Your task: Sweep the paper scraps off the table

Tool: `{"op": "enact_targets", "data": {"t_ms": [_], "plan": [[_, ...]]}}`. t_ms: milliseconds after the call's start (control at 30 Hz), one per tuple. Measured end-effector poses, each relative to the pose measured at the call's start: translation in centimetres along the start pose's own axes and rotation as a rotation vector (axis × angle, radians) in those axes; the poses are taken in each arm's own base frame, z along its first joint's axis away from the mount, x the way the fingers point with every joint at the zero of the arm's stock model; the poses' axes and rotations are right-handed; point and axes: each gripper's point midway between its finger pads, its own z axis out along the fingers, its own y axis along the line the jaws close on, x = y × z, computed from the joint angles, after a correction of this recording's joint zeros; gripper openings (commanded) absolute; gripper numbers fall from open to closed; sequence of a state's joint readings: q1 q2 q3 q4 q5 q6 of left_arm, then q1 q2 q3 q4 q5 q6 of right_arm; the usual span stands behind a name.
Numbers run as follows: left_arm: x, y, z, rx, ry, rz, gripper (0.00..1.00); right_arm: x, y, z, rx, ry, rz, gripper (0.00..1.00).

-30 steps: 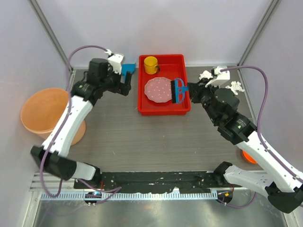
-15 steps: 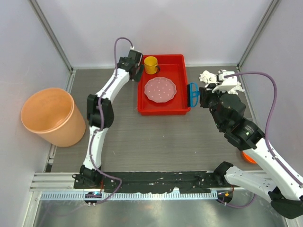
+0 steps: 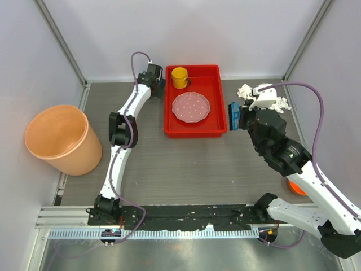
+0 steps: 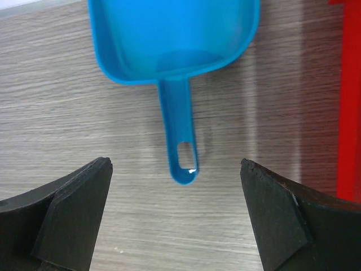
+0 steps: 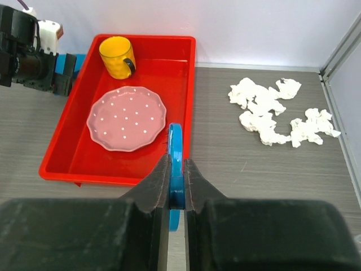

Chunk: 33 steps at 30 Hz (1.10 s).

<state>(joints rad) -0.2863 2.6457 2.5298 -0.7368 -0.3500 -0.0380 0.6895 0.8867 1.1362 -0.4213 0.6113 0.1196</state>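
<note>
The table (image 3: 186, 164) is not swept yet: the paper scraps (image 5: 256, 104) lie heaped by its far right edge, the right gripper (image 5: 176, 165) pinches a blue brush (image 5: 175, 141) tight, and the left gripper (image 4: 175, 169) hangs wide apart over a blue scoop (image 4: 175, 34).

No readable text, label, brand or number shows anywhere.
</note>
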Motion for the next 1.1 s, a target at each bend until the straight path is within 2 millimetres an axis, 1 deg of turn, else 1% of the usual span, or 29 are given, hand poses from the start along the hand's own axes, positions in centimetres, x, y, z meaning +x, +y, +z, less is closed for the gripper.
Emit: {"op": "enact_targets", "data": {"t_ms": [100, 167, 200, 267, 367, 400, 467, 500, 567, 600, 733, 800, 900, 933, 1000, 1033, 1100], "plan": [[0.5, -1.1, 0.9, 0.026, 0.005, -0.021, 0.99, 0.5, 0.1, 0.3, 0.004, 0.022, -0.027, 0.01], [1.1, -1.5, 1.7, 0.04, 0.016, -0.051, 0.95, 0.6, 0.0, 0.3, 0.007, 0.026, -0.037, 0.01], [0.9, -1.4, 1.9, 0.048, 0.013, -0.077, 0.9, 0.5, -0.1, 0.2, 0.009, 0.024, -0.039, 0.01], [0.8, -1.5, 2.3, 0.078, 0.01, -0.134, 0.87, -0.1, -0.2, 0.1, 0.01, 0.013, -0.04, 0.01], [0.7, -1.5, 3.0, 0.111, 0.008, -0.197, 0.78, -1.0, -0.2, -0.1, 0.008, -0.007, -0.036, 0.01], [0.6, -1.4, 3.1, 0.116, 0.006, -0.207, 0.69, -1.3, -0.3, -0.2, 0.007, -0.012, -0.036, 0.01], [0.6, -1.2, 3.3, 0.123, 0.003, -0.219, 0.56, -1.6, -0.3, -0.2, 0.007, -0.018, -0.035, 0.01], [0.6, -1.2, 3.4, 0.128, 0.003, -0.221, 0.38, -1.7, -0.3, -0.3, 0.008, -0.02, -0.037, 0.01], [0.5, -1.1, 3.4, 0.13, 0.002, -0.233, 0.17, -1.7, -0.5, -0.2, 0.019, -0.02, -0.048, 0.01], [0.5, -1.1, 3.5, 0.131, 0.002, -0.235, 0.0, -1.7, -0.7, -0.2, 0.026, -0.02, -0.054, 0.01], [0.6, -1.1, 3.5, 0.129, 0.003, -0.238, 0.0, -1.5, -1.4, 0.3, 0.06, -0.011, -0.078, 0.01], [0.6, -1.1, 3.5, 0.131, 0.005, -0.238, 0.0, -1.1, -2.3, 1.3, 0.09, 0.009, -0.086, 0.01], [1.1, -1.1, 3.0, 0.137, 0.02, -0.228, 0.0, -0.4, -4.3, 3.5, 0.146, 0.046, -0.103, 0.01], [1.7, -1.0, 2.6, 0.14, 0.039, -0.218, 0.0, -0.2, -5.2, 4.4, 0.162, 0.06, -0.114, 0.01], [2.9, -0.7, 1.1, 0.147, 0.078, -0.191, 0.0, 0.0, -6.2, 6.1, 0.166, 0.082, -0.126, 0.01], [3.6, -0.5, 0.2, 0.151, 0.099, -0.179, 0.0, 0.0, -6.9, 7.5, 0.16, 0.101, -0.127, 0.01], [4.5, 0.2, -2.2, 0.156, 0.127, -0.151, 0.0, -1.2, -8.7, 10.6, 0.165, 0.101, -0.115, 0.01]]}}
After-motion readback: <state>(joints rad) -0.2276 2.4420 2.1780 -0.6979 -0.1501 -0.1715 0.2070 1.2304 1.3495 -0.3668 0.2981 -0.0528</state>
